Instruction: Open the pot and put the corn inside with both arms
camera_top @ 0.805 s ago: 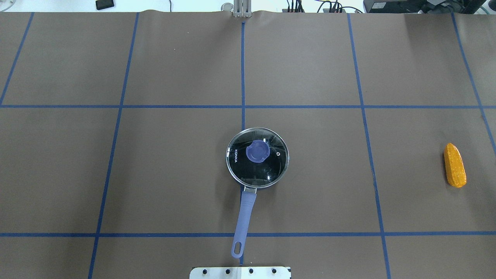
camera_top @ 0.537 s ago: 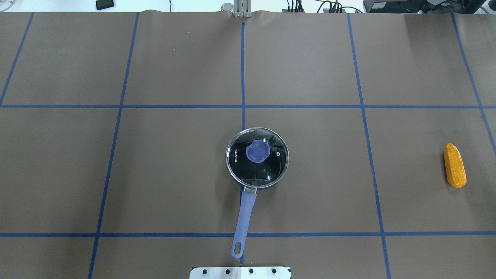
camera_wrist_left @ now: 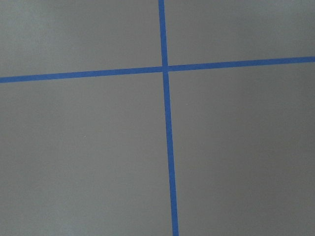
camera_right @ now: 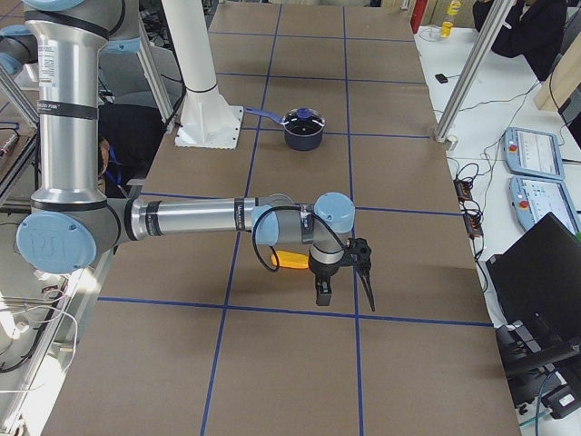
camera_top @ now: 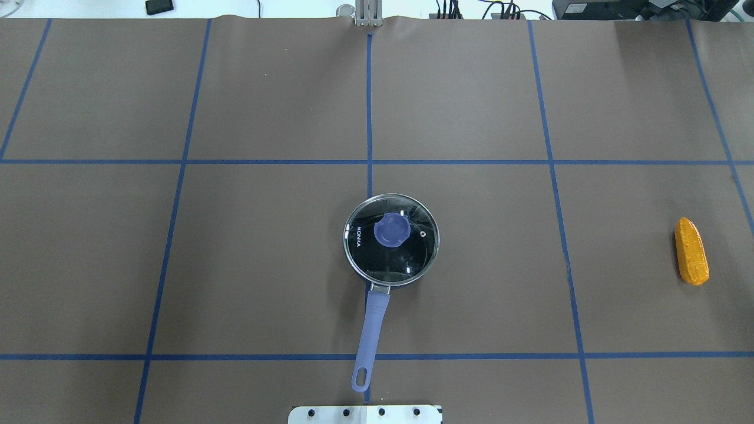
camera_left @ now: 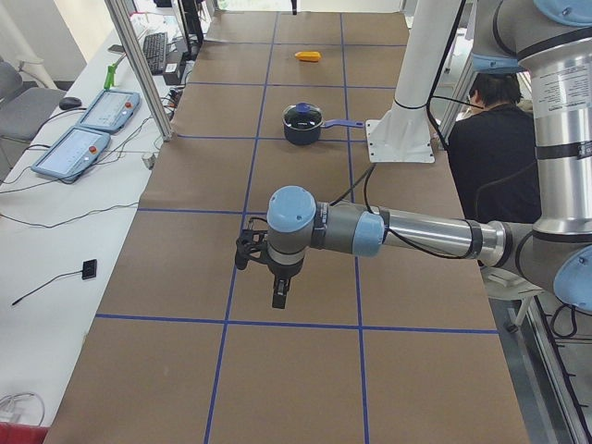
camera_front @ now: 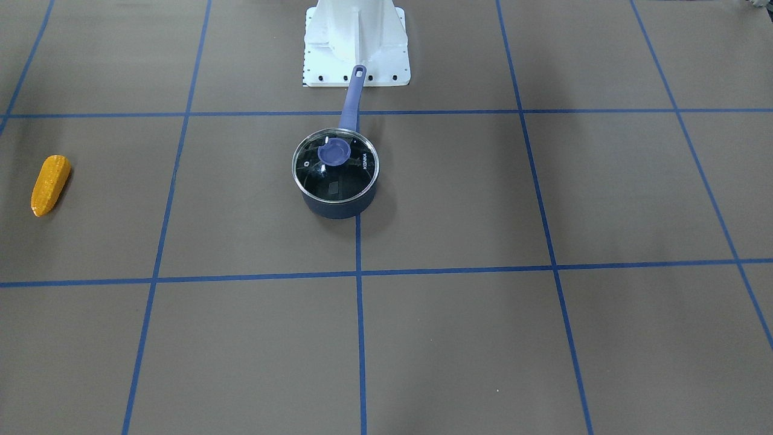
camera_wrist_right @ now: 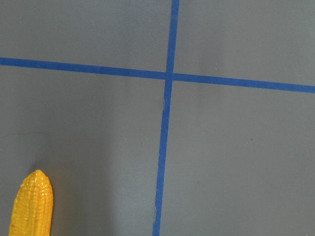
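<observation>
The dark pot (camera_top: 391,277) stands at the table's middle with its glass lid (camera_top: 412,253) and blue knob (camera_top: 390,230) on, its blue handle (camera_top: 371,330) towards the robot base. It also shows in the front view (camera_front: 338,207). The orange-yellow corn (camera_top: 691,251) lies far to the right, and shows in the front view (camera_front: 49,184) and right wrist view (camera_wrist_right: 32,209). My left gripper (camera_left: 268,282) hangs over bare table far left of the pot. My right gripper (camera_right: 345,292) hangs just beyond the corn (camera_right: 292,260). The right one is open; I cannot tell whether the left one is open or shut.
The white base pedestal (camera_front: 356,42) stands right behind the pot handle. The brown table cover carries a blue tape grid (camera_top: 369,162). A person (camera_left: 495,139) sits behind the robot. Teach pendants (camera_left: 69,148) and aluminium posts (camera_right: 472,73) stand along the far side.
</observation>
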You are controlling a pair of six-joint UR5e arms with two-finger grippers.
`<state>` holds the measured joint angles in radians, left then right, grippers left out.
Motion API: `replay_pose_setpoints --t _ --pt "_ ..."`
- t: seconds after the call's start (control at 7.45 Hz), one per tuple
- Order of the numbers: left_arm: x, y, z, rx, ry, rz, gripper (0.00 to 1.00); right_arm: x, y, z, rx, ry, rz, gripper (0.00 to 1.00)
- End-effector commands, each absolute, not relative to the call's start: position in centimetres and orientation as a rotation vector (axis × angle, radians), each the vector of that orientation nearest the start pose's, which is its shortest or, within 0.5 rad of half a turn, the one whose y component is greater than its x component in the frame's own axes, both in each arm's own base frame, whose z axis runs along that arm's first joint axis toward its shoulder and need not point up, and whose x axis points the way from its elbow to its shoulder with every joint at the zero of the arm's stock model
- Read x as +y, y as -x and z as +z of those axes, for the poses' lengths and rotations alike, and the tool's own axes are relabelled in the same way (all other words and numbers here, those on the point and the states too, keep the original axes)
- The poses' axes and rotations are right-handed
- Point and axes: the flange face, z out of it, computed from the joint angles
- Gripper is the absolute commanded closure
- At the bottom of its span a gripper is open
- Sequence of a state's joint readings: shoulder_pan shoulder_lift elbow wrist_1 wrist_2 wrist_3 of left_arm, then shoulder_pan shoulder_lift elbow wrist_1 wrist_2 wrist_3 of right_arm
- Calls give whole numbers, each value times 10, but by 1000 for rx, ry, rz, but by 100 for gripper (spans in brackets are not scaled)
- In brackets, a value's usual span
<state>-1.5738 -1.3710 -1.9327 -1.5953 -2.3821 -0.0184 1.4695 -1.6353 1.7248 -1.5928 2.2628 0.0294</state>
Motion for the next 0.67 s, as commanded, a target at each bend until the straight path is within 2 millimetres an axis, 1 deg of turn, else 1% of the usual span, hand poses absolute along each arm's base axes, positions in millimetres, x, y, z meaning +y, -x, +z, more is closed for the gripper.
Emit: replay_pose_setpoints --t 0.0,0.13,0.27,0.4,0.54 --pt "-424 58 508 851 -294 120 1 -479 -22 573 -698 -115 -128 0" --pt "-440 57 482 869 -368 155 1 -483 -22 543 -697 -244 -174 0" --pt "-426 55 479 915 -400 183 1 -486 -18 533 -713 -356 -206 0" --pt "-425 54 477 908 -464 221 1 -489 0 524 -745 -362 -226 0" --pt "-429 45 463 932 -496 239 1 -493 13 514 -766 -372 -253 0"
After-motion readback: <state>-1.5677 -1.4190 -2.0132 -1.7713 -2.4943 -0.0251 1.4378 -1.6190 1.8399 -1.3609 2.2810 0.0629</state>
